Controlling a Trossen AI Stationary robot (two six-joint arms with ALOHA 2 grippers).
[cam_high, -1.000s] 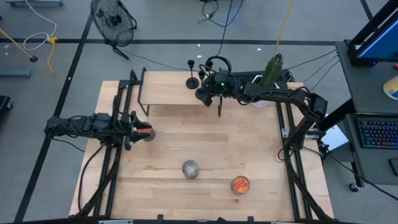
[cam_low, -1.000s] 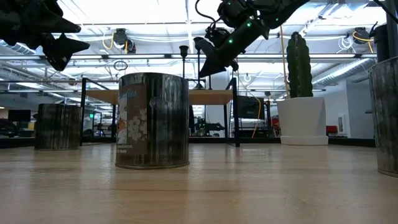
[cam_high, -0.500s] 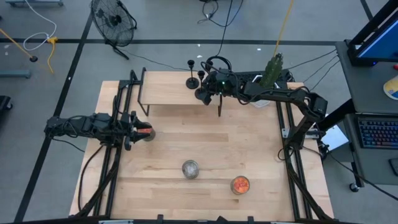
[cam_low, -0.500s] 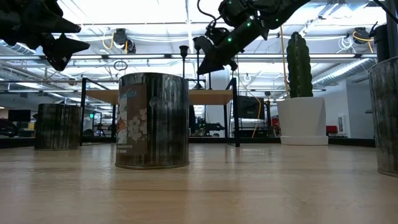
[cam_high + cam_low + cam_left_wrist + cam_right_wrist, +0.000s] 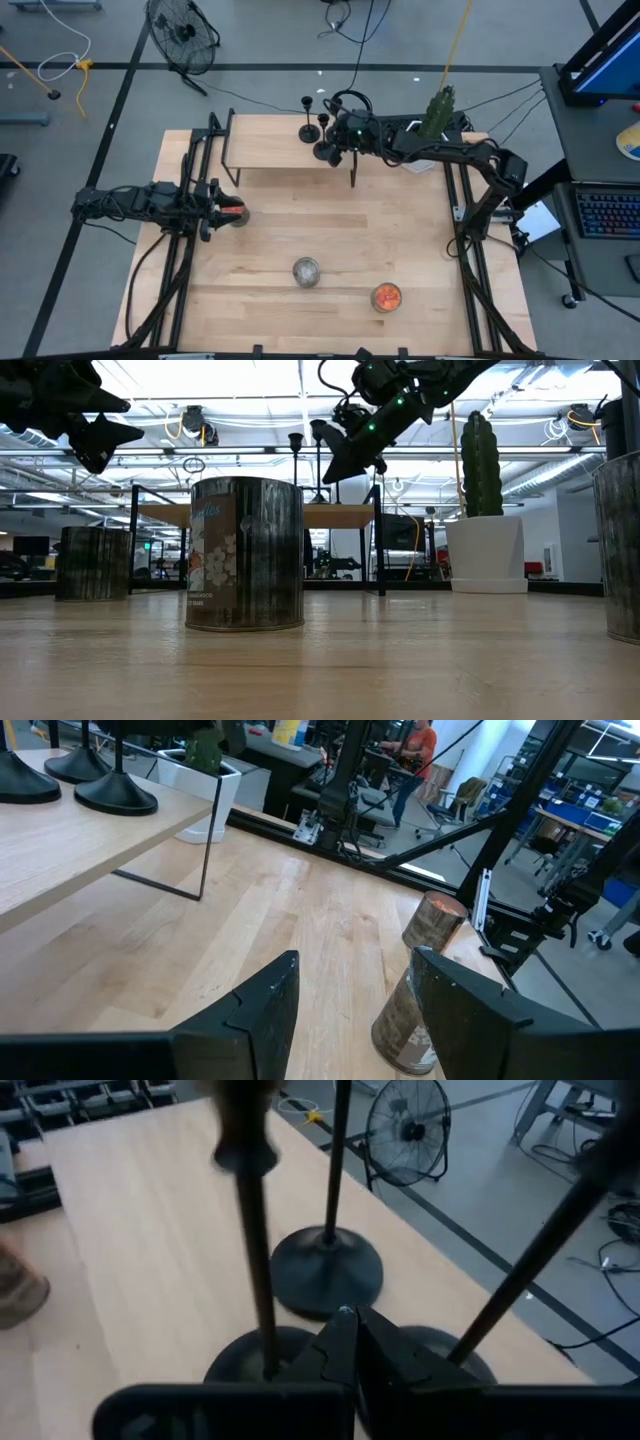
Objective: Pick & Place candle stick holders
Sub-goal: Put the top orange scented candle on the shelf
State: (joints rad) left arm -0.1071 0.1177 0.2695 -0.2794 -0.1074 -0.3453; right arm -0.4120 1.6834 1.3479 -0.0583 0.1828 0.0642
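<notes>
- The right gripper [image 5: 332, 146] hangs over the raised wooden shelf [image 5: 270, 150] at the far side of the table, its fingers pressed together with nothing between them. In the right wrist view the two tips meet in a point just above the holder bases.
- All three candle stick holders [image 5: 327, 1268] sit clustered on that shelf, upright on their round bases, thin stems rising past the camera. From above, one holder [image 5: 309, 131] stands just beside the gripper, another one [image 5: 323, 115] is farther back at the shelf's edge.
- Closed fingers this near the stems look like a lining-up pose rather than a grasp. My read is the jaws must open before any stem can be taken.
- The stems are thin and packed close, so the risk is clear: a nudge to one could knock its neighbour.
- The left gripper [image 5: 222, 212] waits at the left edge of the table, jaws parted and holding nothing, just beside an orange-topped can [image 5: 234, 213].
- Out front, the silver can [image 5: 306, 271] and a jar [image 5: 387, 296] stand well apart from the shelf, clear of the action.
</notes>
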